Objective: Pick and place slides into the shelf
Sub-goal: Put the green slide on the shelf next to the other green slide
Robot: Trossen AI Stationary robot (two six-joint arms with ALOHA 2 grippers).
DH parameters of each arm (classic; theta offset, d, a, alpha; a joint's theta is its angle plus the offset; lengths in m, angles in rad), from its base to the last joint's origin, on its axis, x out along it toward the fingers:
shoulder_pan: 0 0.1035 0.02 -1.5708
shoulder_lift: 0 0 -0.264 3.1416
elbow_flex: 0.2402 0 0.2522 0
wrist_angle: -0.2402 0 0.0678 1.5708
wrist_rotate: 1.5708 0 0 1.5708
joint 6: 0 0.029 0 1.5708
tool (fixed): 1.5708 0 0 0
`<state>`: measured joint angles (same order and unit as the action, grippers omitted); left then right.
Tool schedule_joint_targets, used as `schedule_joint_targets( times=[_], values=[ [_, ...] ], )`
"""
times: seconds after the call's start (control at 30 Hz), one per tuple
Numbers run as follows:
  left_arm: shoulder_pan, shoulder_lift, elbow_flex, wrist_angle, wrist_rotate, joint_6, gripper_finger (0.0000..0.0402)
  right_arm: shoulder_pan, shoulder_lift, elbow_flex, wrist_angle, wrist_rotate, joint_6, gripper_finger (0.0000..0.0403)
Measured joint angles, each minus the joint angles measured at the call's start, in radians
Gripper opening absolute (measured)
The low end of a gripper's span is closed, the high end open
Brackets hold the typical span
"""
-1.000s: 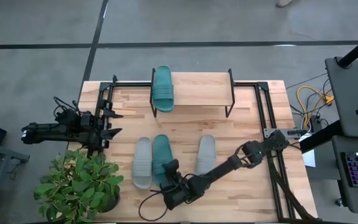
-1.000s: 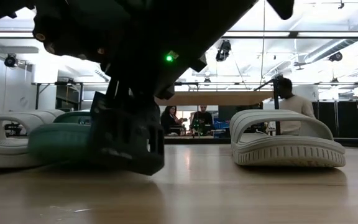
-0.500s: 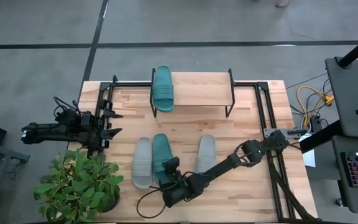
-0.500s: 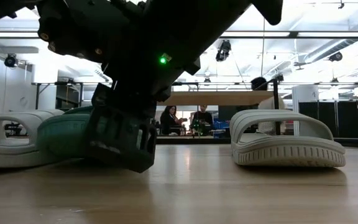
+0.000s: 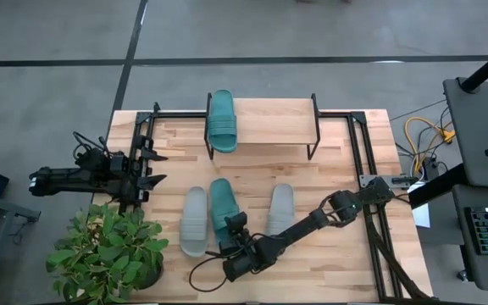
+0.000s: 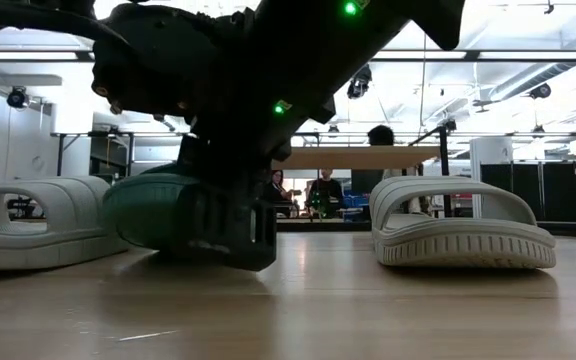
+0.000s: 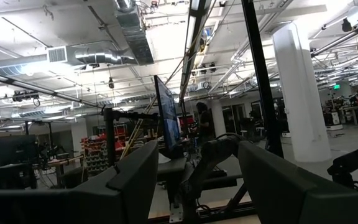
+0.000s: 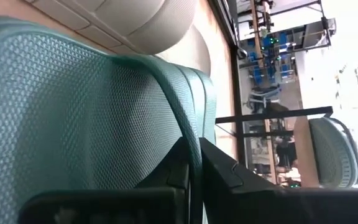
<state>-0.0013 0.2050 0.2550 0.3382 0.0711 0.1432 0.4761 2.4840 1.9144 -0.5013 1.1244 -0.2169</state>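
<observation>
Currently, far left of the high view: left gripper (image 5: 149,161) sits just inside the table's left edge, above the potted plant (image 5: 108,250) in the lower left corner, fingers spread apart, nothing between them. The left wrist view confirms it: both fingers (image 7: 135,180) stand apart with only the room behind showing in the gap.

Left-centre, lower half of the wooden table (image 5: 346,263): a light grey slide (image 5: 194,221) lies flat, heel toward the top of the frame. Just right of it, touching or nearly so, is a teal slide (image 5: 220,208). The right gripper (image 5: 230,252) is at that slide's toe end, clamped tight on its edge. The right wrist view shows the fingers (image 8: 213,165) pinched on the thin teal rim with textured footbed filling the left of that frame. In the low view the teal slide (image 6: 153,210) is behind the dark gripper body, left of centre; whether the heel is off the table, cannot tell.

Upper centre: the shelf (image 5: 269,127) stands at the back of the table. One teal slide (image 5: 221,121) already lies on its left part, toe hanging over the front edge. The rest of the plank is bare wood.

Right of centre, lower half: second light grey slide (image 5: 280,209) lies flat, apart from the held one, with the right arm running diagonally from the lower centre up to its base at the table's right edge.
</observation>
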Motion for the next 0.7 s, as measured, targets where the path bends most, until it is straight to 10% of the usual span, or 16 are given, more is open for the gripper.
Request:
schedule_joint_targets(
  times=[0.7],
  values=[
    [0.0,0.0,0.0,-0.008,0.0,0.0,0.0208,0.03,-0.002,0.099,-0.127,0.098,-0.053,0.0013]
  ],
)
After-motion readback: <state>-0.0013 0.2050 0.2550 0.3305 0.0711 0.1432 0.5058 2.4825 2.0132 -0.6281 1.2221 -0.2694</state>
